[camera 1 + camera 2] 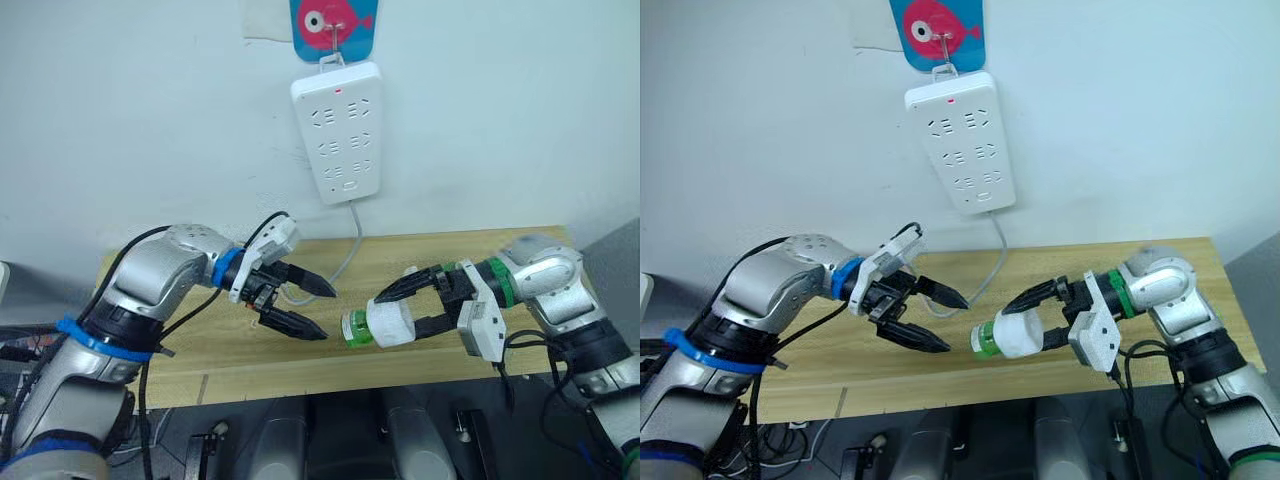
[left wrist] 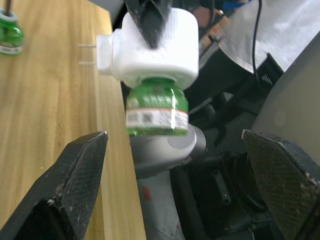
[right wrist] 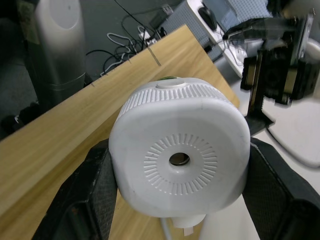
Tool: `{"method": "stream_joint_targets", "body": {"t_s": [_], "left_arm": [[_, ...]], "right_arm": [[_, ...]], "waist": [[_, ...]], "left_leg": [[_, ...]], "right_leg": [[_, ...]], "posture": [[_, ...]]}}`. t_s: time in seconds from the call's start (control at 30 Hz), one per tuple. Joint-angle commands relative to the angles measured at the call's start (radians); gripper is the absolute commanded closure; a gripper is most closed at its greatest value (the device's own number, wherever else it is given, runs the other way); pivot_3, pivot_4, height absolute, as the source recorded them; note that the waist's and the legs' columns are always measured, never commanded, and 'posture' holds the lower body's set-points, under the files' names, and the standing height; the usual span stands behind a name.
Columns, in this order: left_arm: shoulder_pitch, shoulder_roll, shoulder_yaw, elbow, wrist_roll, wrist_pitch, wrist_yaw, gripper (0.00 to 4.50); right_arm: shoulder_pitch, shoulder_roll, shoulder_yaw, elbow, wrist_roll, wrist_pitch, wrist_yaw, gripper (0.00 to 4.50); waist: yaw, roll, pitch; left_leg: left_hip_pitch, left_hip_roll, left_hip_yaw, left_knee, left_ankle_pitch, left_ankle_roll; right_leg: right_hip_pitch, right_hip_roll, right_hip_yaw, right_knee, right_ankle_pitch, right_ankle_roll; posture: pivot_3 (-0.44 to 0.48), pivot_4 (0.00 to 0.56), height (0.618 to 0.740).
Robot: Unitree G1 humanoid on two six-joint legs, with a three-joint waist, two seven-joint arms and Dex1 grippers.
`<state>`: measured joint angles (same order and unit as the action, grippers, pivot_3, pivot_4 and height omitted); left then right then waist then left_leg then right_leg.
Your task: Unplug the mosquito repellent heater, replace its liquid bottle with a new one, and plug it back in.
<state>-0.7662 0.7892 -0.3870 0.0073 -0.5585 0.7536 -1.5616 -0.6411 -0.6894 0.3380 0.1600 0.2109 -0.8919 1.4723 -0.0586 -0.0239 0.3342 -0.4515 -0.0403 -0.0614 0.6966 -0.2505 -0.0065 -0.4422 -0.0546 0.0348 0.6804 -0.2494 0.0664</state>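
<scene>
My right gripper [image 1: 398, 315] is shut on the mosquito repellent heater [image 1: 392, 323], a white rounded unit held on its side above the table's front edge. Its vented round top [image 3: 180, 159] faces the right wrist camera, with a finger [image 3: 85, 192] on either side. A green liquid bottle [image 1: 356, 328] is attached to the heater and points toward my left gripper [image 1: 328, 313]. That gripper is open, its fingertips just short of the bottle. In the left wrist view the bottle [image 2: 156, 107] hangs from the heater [image 2: 160, 47] beyond the two spread fingers [image 2: 70, 190]. The heater's two prongs show beside it.
A white power strip [image 1: 338, 130] hangs on the wall from a fish-shaped hook [image 1: 335, 22], its cord [image 1: 350, 250] dropping onto the wooden table [image 1: 200, 350]. Another green bottle [image 2: 10, 34] stands on the table. Chairs and cables lie below the table's front edge.
</scene>
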Motion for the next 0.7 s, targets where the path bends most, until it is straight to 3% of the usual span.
{"method": "stream_joint_targets", "body": {"t_s": [0.03, 0.27, 0.7], "left_arm": [[-0.041, -0.007, -0.058, 0.029, 0.074, -0.033, -0.049, 0.00], [-0.113, -0.080, -0.114, 0.049, 0.112, 0.028, -0.050, 0.00], [-0.121, -0.141, -0.168, 0.102, 0.241, -0.051, -0.039, 0.00]], "right_arm": [[-0.035, 0.017, 0.023, 0.042, 0.007, -0.059, 0.006, 1.51], [-0.070, 0.033, 0.073, 0.054, -0.004, -0.062, -0.002, 1.51], [-0.105, 0.048, 0.103, 0.057, -0.061, -0.032, -0.040, 1.51]], "waist": [[-0.001, 0.000, 0.000], [0.001, 0.000, 0.000], [0.001, 0.001, 0.000]], "left_leg": [[0.000, 0.000, 0.000, 0.000, 0.000, 0.000], [0.000, 0.000, -0.001, 0.000, 0.000, 0.000], [0.000, 0.000, -0.001, 0.000, 0.000, 0.000]], "right_leg": [[0.000, 0.000, 0.000, 0.000, 0.000, 0.000], [0.000, 0.000, 0.000, 0.000, 0.000, 0.000], [0.000, 0.000, 0.000, 0.000, 0.000, 0.000]], "posture": [[-0.085, 0.255, 0.740], [-0.080, 0.260, 0.740], [-0.097, 0.256, 0.740]]}}
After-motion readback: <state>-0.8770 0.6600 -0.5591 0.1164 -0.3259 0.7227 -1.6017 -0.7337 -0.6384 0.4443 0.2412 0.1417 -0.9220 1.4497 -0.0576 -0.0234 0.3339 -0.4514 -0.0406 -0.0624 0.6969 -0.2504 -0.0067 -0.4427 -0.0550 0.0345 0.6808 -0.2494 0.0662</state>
